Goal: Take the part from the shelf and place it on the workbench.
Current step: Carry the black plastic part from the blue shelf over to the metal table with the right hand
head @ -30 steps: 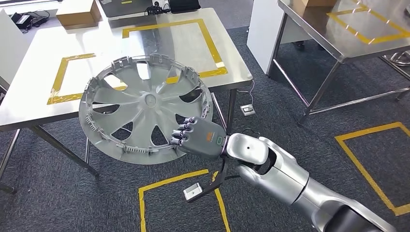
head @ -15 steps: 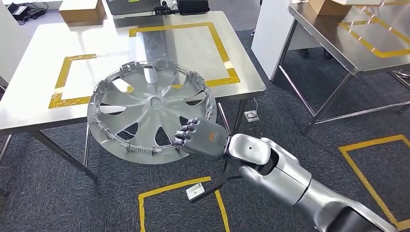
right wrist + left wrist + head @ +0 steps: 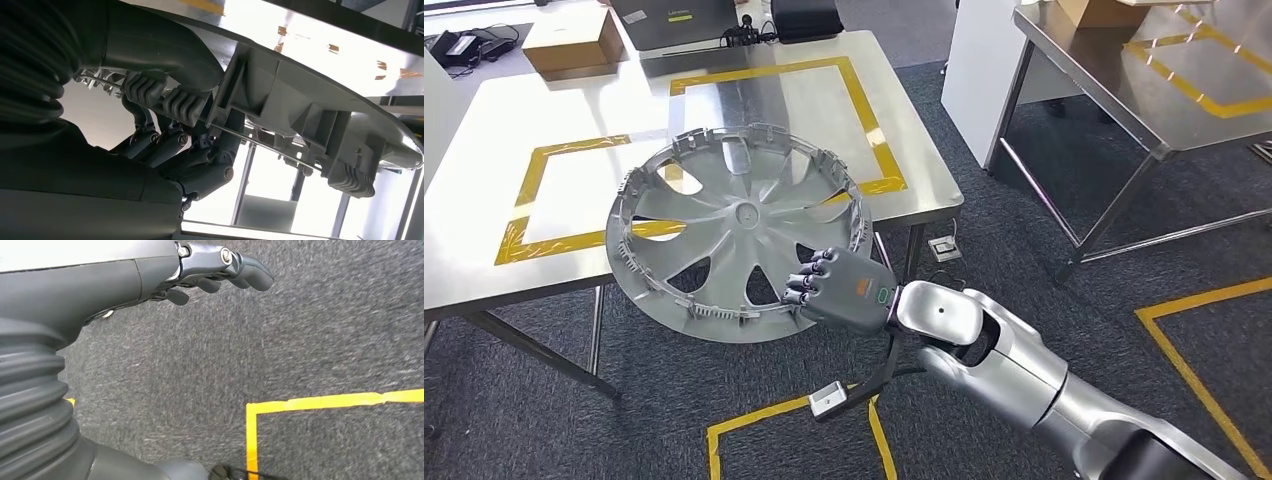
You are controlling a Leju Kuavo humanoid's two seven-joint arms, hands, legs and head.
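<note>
The part is a large silver wheel cover [image 3: 734, 230], tilted, with its inner ribbed side facing me. My right hand [image 3: 844, 290] grips its near right rim. The right wrist view shows the fingers [image 3: 195, 160] curled around the wheel cover's clip ring [image 3: 300, 110]. The cover hangs over the near edge of the steel workbench [image 3: 804, 100], which carries yellow tape rectangles. Whether it touches the bench top I cannot tell. My left hand [image 3: 215, 270] hangs over grey carpet, fingers stretched out and holding nothing.
A cardboard box [image 3: 569, 40] and a laptop [image 3: 669, 18] sit at the bench's far edge. A second steel table [image 3: 1144, 90] stands to the right, beyond a white cabinet [image 3: 979, 60]. Yellow tape squares [image 3: 784, 415] mark the carpet near my feet.
The whole picture has shifted, so the camera moved; the bench now sits lower and nearer. The wheel cover stays in my right hand and overlaps more of the bench top.
</note>
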